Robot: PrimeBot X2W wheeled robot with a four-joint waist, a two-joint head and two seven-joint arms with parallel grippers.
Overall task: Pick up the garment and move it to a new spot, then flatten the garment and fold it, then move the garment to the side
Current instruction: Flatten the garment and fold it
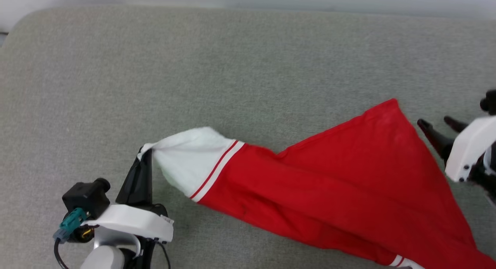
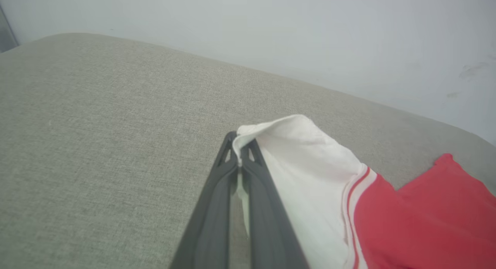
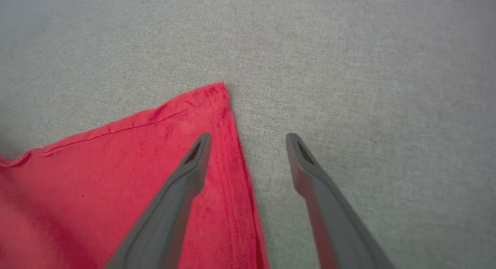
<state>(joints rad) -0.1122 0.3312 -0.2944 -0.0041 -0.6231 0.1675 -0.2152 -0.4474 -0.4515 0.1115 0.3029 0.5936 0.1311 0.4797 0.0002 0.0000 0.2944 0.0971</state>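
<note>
Head view shows the red jersey-style garment [image 1: 329, 191] with white short sleeves and red-and-white striped trim lying stretched across the grey woven fabric surface [image 1: 193, 59]. The left gripper [image 1: 144, 152], fingers pressed together, pinches the edge of one white sleeve [image 1: 186, 160]. The right gripper [image 1: 436, 123] stands spread wide at the garment's red corner, one finger over the cloth, holding nothing.

left fingers [image 1: 137, 183]: long, black, tapering, small cut-outs near tips | behind them: left white shell [image 1: 131, 222], curved; pale grey forearm [image 1: 102, 257] | beside that shell: black boxy camera [image 1: 86, 197], teal plug [image 1: 71, 220], black cable [image 1: 57, 253] | right fingers [image 1: 434, 136]: dark, slim, pointed | behind them: right white shell [image 1: 471, 147], dark screw holes near its edge
</note>
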